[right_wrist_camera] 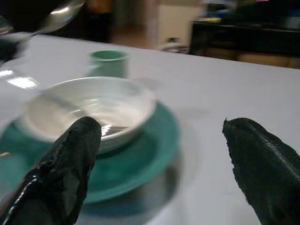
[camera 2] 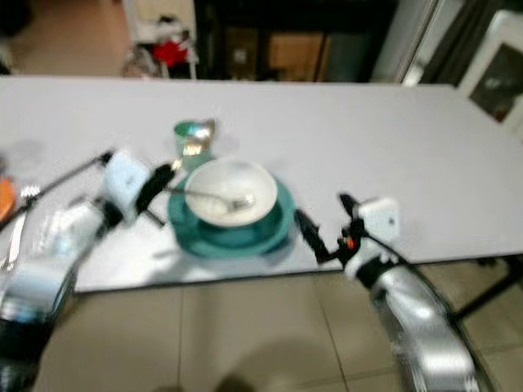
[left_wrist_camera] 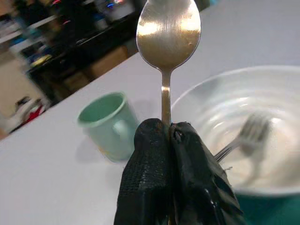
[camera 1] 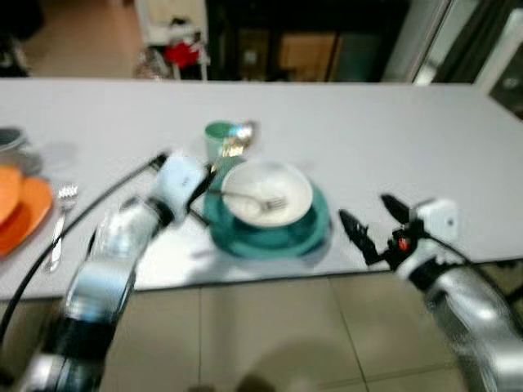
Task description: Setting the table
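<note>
A white bowl sits on a teal plate near the table's front edge, with a fork lying in the bowl. A mint green cup stands just behind them. My left gripper is shut on the handle of a metal spoon, held just left of the bowl with its head near the cup. My right gripper is open, to the right of the plate over the table edge, with nothing between its fingers.
An orange plate and a second fork lie at the table's left end. The white table stretches wide behind and to the right. Tiled floor lies below the front edge; dark furniture stands beyond.
</note>
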`<state>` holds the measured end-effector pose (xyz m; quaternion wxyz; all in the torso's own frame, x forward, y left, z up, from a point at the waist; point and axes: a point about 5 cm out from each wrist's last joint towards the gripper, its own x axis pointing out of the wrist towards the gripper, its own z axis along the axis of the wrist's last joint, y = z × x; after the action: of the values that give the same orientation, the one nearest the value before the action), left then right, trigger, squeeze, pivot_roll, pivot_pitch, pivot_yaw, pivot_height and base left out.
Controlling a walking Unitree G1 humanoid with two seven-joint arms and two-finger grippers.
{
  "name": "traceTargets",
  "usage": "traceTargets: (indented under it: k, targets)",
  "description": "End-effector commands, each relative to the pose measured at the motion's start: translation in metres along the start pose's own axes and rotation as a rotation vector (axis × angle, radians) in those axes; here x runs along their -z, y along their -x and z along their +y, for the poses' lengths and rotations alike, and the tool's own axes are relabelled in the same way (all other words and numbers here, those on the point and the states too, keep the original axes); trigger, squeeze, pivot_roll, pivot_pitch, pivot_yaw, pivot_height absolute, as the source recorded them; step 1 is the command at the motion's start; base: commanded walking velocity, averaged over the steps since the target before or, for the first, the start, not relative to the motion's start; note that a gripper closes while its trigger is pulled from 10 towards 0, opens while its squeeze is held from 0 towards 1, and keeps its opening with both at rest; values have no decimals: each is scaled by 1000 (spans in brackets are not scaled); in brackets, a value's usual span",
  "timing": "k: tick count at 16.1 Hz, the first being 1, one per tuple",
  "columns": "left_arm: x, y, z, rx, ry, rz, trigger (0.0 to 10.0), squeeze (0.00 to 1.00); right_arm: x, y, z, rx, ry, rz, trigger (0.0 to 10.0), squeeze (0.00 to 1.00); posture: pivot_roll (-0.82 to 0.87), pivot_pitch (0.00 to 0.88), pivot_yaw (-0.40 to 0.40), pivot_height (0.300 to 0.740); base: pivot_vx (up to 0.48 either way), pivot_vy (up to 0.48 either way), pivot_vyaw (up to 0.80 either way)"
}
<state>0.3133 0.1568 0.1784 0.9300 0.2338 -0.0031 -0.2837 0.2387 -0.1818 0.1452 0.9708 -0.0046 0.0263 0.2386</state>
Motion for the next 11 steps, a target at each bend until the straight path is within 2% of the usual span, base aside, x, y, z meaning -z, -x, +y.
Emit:
traceTargets:
  k: [1,4,6,7,8,11]
  targets:
    - [-4,-5,-3,69,-7,11,10000,0,-4,1,4,-61,-6,6,10000,0,53,0,-37,740,0,0,0]
    - [-19,-31,-5,268,-75,74,10000,0,-11,5,9,-226,27,80,10000,0,55,0,-40,740,0,0,0]
    - [-21,-42,-7,369,-117,138,10000,0,-10,6,11,-273,33,116,10000,0,54,0,-39,740,0,0,0]
    - [-19,-51,-6,408,-133,200,10000,0,-10,7,13,-292,26,129,10000,0,52,0,-36,740,0,0,0]
    - [-17,-55,-4,406,-133,239,10000,0,-10,7,15,-302,22,132,10000,0,52,0,-36,740,0,0,0]
    - [-11,-69,11,365,-203,324,10000,0,-9,9,20,-325,21,145,10000,0,47,0,-30,740,0,0,0]
